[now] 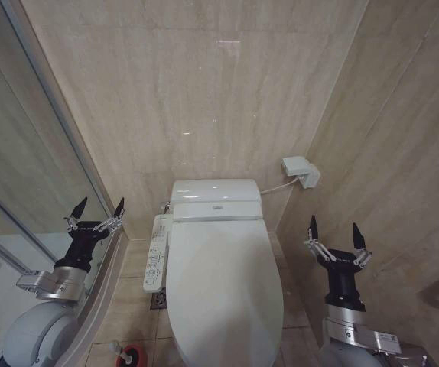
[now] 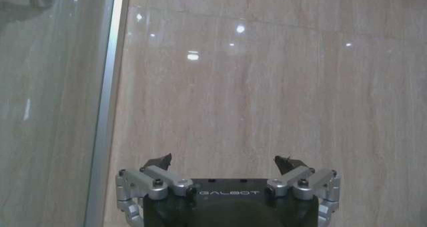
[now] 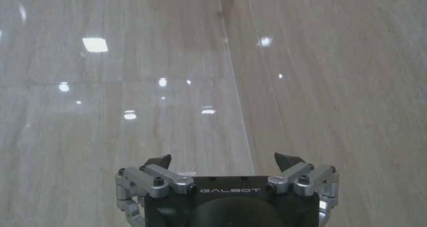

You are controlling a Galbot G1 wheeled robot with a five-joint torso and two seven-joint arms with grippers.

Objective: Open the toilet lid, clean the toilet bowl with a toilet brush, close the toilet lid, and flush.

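White toilet lid [image 1: 223, 294] (closed) between end effectors

The floor [image 1: 139, 302] is laid with beige stone-look tiles that match the walls. The toilet [image 1: 223, 283] stands on it against the rear wall. A small dark square [image 1: 158, 300], possibly a drain, lies in the floor just beside the toilet's left side. A round red brush holder [image 1: 130, 355] rests on the tiles near the lower edge, left of the toilet and apart from it.

Free air above toilet lid [image 1: 223, 294]
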